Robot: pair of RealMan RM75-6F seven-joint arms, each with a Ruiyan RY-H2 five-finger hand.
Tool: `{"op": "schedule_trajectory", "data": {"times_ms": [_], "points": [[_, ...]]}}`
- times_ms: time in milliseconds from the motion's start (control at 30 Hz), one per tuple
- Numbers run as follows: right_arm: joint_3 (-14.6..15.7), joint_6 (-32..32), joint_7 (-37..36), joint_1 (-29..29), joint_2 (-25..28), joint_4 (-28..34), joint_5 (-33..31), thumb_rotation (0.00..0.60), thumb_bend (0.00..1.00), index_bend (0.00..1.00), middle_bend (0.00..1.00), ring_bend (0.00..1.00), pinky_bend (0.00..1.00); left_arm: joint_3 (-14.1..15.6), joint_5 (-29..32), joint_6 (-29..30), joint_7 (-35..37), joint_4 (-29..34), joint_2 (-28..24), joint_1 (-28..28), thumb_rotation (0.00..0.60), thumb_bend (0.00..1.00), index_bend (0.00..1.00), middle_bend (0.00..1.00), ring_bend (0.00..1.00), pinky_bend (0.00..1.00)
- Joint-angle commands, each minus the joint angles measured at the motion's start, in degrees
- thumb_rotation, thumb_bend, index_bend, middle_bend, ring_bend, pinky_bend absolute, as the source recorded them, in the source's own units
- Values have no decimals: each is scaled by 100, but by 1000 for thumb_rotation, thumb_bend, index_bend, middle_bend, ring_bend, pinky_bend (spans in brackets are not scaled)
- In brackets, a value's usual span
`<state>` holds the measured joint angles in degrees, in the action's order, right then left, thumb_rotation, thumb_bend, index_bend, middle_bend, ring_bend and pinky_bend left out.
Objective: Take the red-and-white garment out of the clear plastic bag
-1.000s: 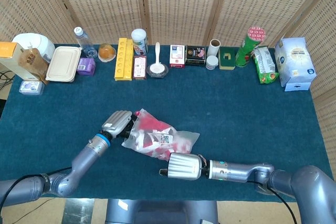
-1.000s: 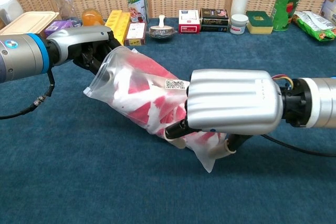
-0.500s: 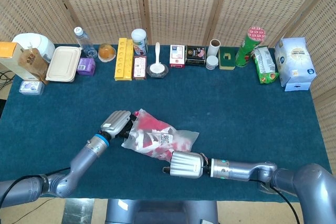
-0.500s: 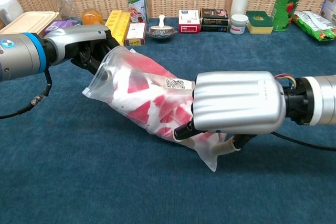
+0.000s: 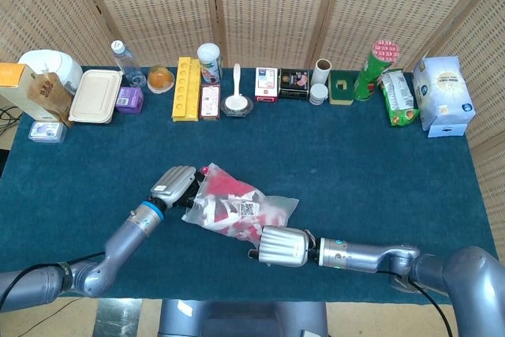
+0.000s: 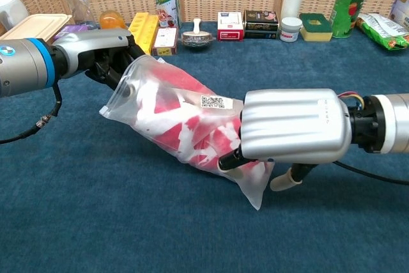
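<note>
A clear plastic bag [image 5: 241, 209] [image 6: 179, 119] lies slanted on the blue table, with the red-and-white garment [image 6: 192, 129] bunched inside it. My left hand [image 5: 175, 185] [image 6: 102, 52] grips the bag's upper-left zip end, which is lifted a little. Further right, my right hand [image 5: 282, 246] [image 6: 294, 133] sits palm down over the bag's lower right end. One dark finger is at the plastic there, another stands clear to the right of the bag, and the bag's bottom corner pokes out beneath the hand. The grip itself is hidden under the hand's back.
Along the far edge runs a row of items: a water bottle [image 5: 122, 59], a lunch box [image 5: 95, 96], a yellow box [image 5: 186, 88], a bowl with a spoon [image 5: 237, 102], small cartons [image 5: 293, 83], a green can [image 5: 371, 69] and a white packet [image 5: 443, 96].
My right hand has slid a little to the right along the bag toward its bottom corner. The left hand and the bag's upper end have stayed put.
</note>
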<state>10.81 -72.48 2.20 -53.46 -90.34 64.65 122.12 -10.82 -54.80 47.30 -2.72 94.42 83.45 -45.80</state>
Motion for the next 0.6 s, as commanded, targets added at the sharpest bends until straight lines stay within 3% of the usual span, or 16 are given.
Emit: {"op": "schedule_trajectory", "data": {"times_ms": [33,600], "points": [[-8,-15,15,-8,5,17,-2,600,42,498,976,1000,1000,1,30,-14,-4,-26,17,-9,600,483,900,1000,1000,1000],[-63,290,58,-153,-201,-93,-139,600,30,491,972,1000,1000,-35,195,-21,-107,102,5,-82,600,483,900,1000,1000,1000]]}}
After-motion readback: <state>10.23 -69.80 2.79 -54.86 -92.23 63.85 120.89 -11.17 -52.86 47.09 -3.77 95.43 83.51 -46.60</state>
